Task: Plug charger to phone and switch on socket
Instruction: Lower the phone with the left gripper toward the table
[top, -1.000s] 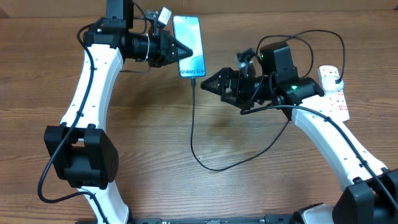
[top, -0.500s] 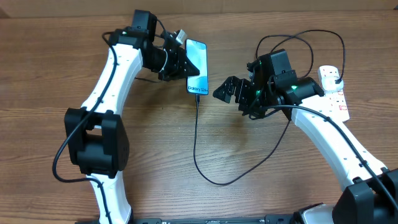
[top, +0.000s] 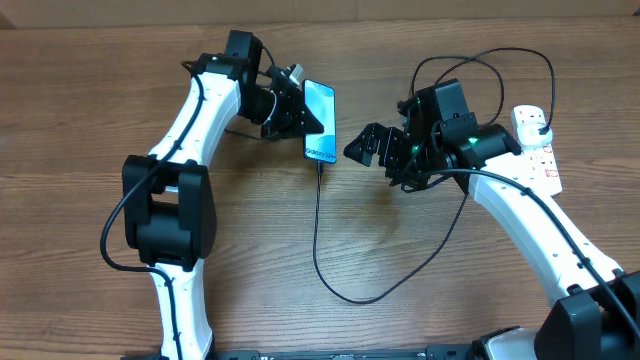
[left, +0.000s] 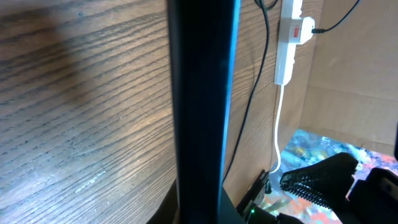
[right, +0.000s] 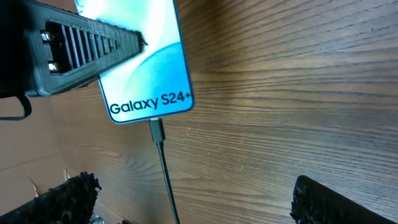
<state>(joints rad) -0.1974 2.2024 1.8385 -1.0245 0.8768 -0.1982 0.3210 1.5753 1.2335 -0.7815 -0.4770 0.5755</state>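
We see the left end effector (top: 298, 108) clamped on the phone (top: 323, 125) at the tabletop's (top: 80, 150) 12 o'clock, steadying it for the charger (top: 315, 230) tip seated at its 6 o'clock end; the right end effector (top: 365, 145), wide and empty, hovers at its 3 o'clock, between phone and socket (top: 535, 140).

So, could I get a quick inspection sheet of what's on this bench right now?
Surface: wood-grain table.
Job's things: phone lit, charger tip in its port; socket at far right, switch state unclear.
Clutter: nothing seen.
Grippers: left gripper shut on the phone; right gripper open, empty, beside it.
Cables: charger loops across to the socket; white cord trails from it.
Surroundings: cardboard wall by the socket.
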